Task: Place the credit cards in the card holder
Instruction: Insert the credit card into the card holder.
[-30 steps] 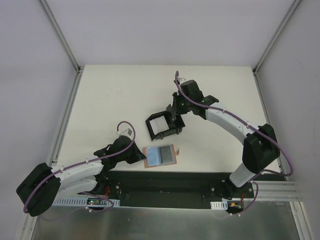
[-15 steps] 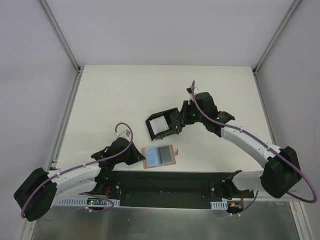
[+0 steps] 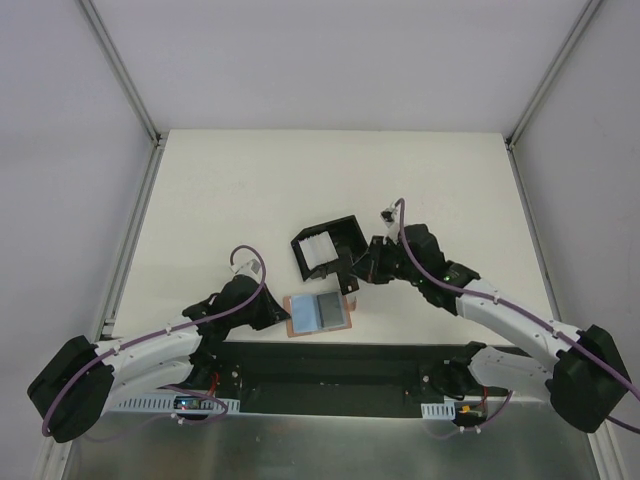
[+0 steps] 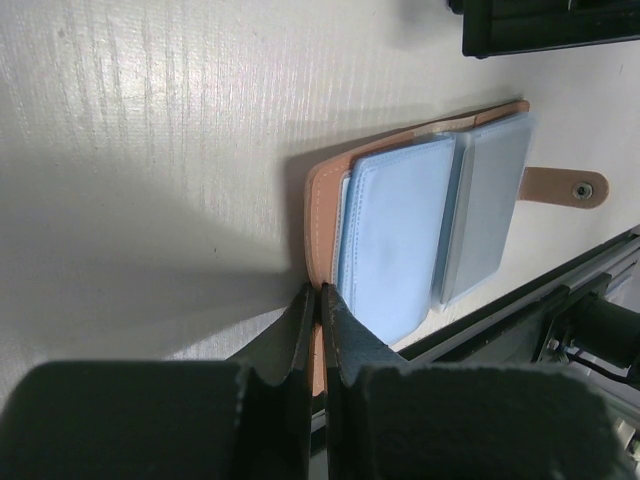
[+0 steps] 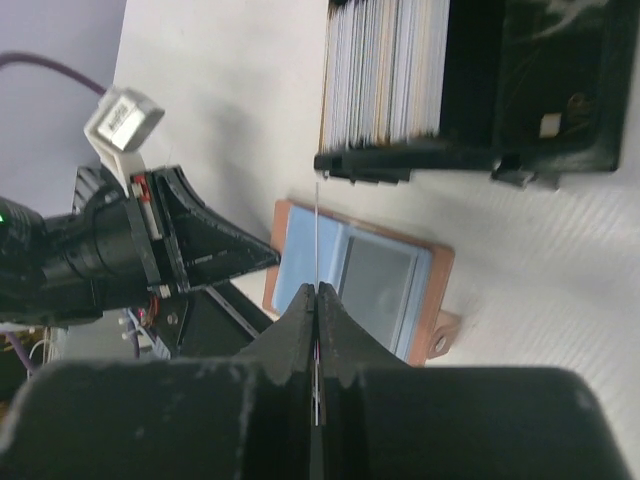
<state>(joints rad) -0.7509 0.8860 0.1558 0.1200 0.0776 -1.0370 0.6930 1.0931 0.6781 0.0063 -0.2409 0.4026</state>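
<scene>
A cream table (image 3: 230, 190) fills the scene, fenced by grey walls (image 3: 60, 150) and two slanting metal posts (image 3: 120, 70). Near its middle lies a black box (image 3: 345, 232), turned askew to the table's edges. A stack of thin white pieces (image 3: 316, 250) stands on edge in its left end. The right wrist view shows them packed tight, a few tan-edged. A black plate (image 3: 330, 362) runs along the near edge, with a ribbed metal rail (image 3: 560, 380) at its right.
</scene>
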